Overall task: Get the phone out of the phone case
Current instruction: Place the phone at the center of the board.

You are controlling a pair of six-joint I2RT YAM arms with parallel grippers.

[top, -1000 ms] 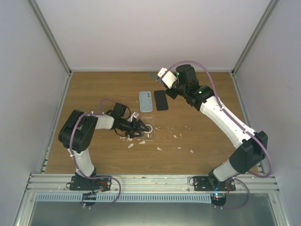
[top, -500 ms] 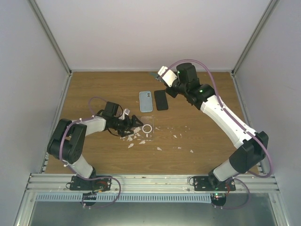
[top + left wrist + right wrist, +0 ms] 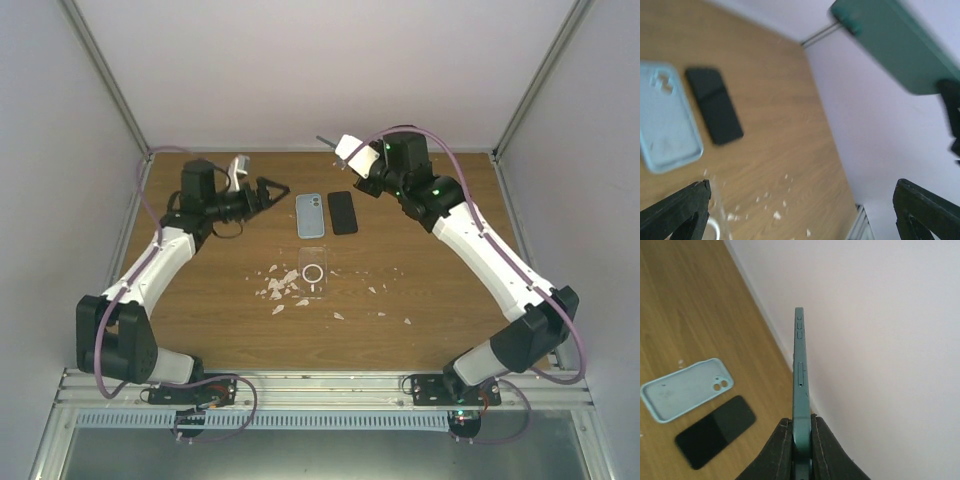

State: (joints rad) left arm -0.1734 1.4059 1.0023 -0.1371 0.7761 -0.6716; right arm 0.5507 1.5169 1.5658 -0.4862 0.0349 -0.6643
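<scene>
Upper middle of the overhead view: right hand (image 3: 345, 151), clamped shut on a green phone (image 3: 326, 141), lifted well off the tabletop (image 3: 450, 290) and close to the back wall (image 3: 320, 70). From the right wrist camera, phone (image 3: 799, 365) seen edge-on, upright between the two fingers (image 3: 826, 452), side buttons toward the lens, top end free, little room between it and the wall behind.

Upper left of the overhead view: left hand (image 3: 276, 188), spread wide open, gripping nothing, raised above the wood just left of a blue case (image 3: 310, 215). From the left wrist camera, one fingertip in each bottom corner, the held green phone (image 3: 895, 45) high in the upper right against the wall.

Flat on the tabletop, upper middle: blue case with its camera cut-out toward the back wall, and a black phone (image 3: 343, 212) just beside it on the right, long edges parallel, a narrow gap between.

Centre of the frame: clear case (image 3: 313, 272), flat, a white ring in its middle, well apart from both hands. White scraps (image 3: 278, 290) bunched against its left edge, a few more strewn to the right.

Room to move: a wide stretch of wood at lower right between the scraps and the right arm, another at far left under the left arm. Side walls hard against both tabletop edges.
</scene>
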